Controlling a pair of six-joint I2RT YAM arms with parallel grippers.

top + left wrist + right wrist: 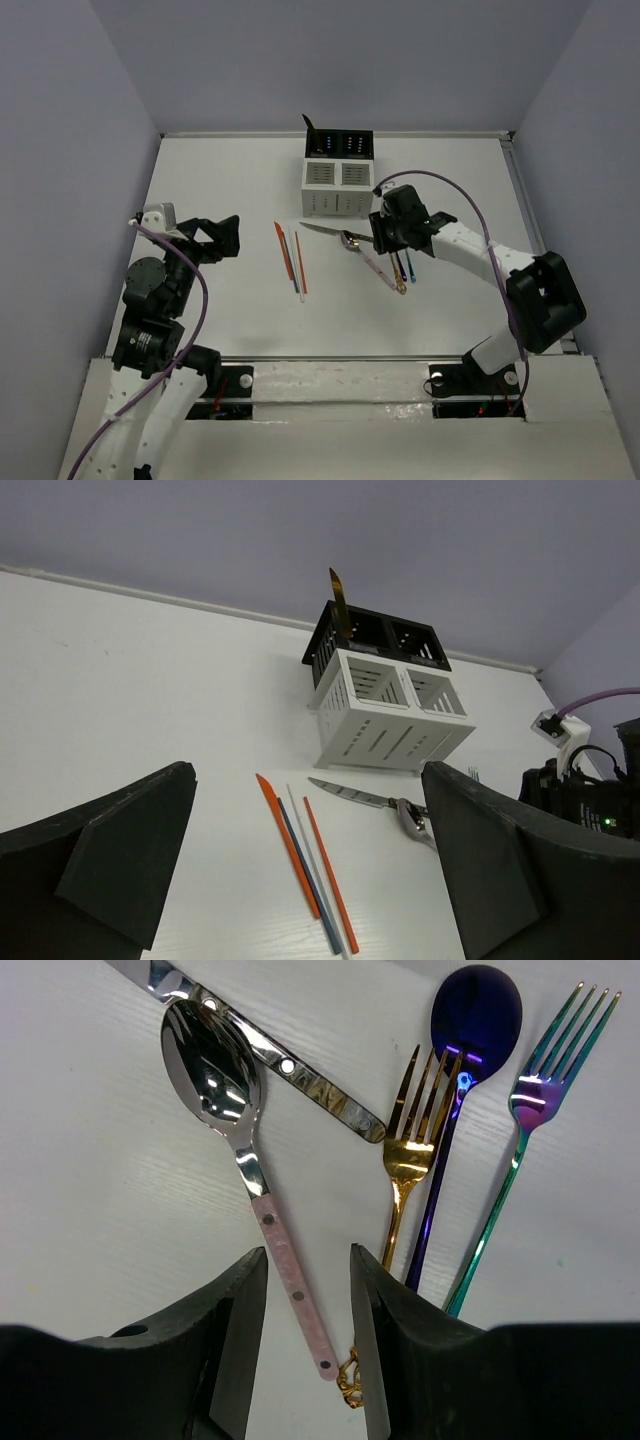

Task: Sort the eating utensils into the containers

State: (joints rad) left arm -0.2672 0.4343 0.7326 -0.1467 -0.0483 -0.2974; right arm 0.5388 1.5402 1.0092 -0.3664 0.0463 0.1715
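The white slatted caddy (pixel 338 185) stands at the back centre, with one gold-yellow utensil (pixel 338 600) upright in a dark rear compartment. Orange, blue-grey and pale chopsticks (pixel 291 261) lie side by side on the table. My left gripper (pixel 226 238) is open and empty, left of them; its view shows the chopsticks (pixel 303 855), a silver knife (pixel 352 795) and the caddy (pixel 385 715). My right gripper (pixel 305 1345) is open, low over the table, its jaws either side of the pink handle of a silver spoon (pixel 213 1060). A gold fork (pixel 410 1150), a purple-blue spoon (pixel 475 1010) and an iridescent fork (pixel 545 1080) lie beside it.
The knife handle (pixel 300 1078) passes under the silver spoon's bowl. Grey walls close the table on three sides. A raised rim (pixel 520 190) runs along the right table edge. The right arm's purple cable (pixel 470 205) arcs above the table.
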